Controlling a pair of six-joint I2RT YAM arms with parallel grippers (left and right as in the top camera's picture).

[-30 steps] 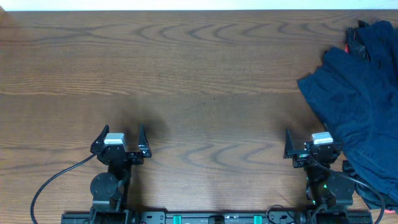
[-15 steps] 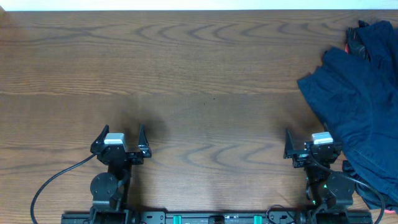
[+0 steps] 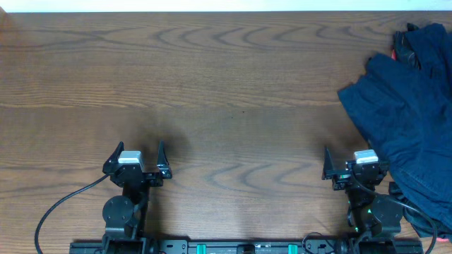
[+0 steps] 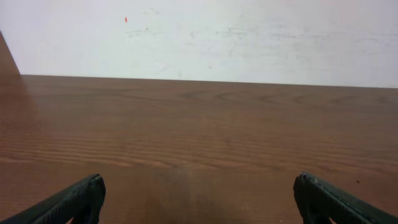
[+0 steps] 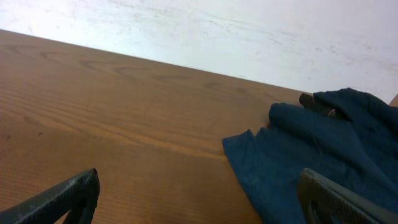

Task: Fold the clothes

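Observation:
A heap of dark navy clothes (image 3: 409,113) lies crumpled at the right edge of the wooden table, running from the far right corner to the front; it also shows in the right wrist view (image 5: 311,155). My right gripper (image 3: 351,161) is open and empty at the front right, its right finger close beside the cloth's edge. In the right wrist view (image 5: 199,196) its fingers spread wide with bare wood and cloth between them. My left gripper (image 3: 136,156) is open and empty at the front left, far from the clothes; the left wrist view (image 4: 199,198) shows bare wood and the pale wall.
A small red-orange bit (image 3: 393,53) peeks out at the top of the heap. A pale wall (image 4: 205,37) runs along the table's far edge. Black cables (image 3: 60,212) trail by the arm bases at the front edge.

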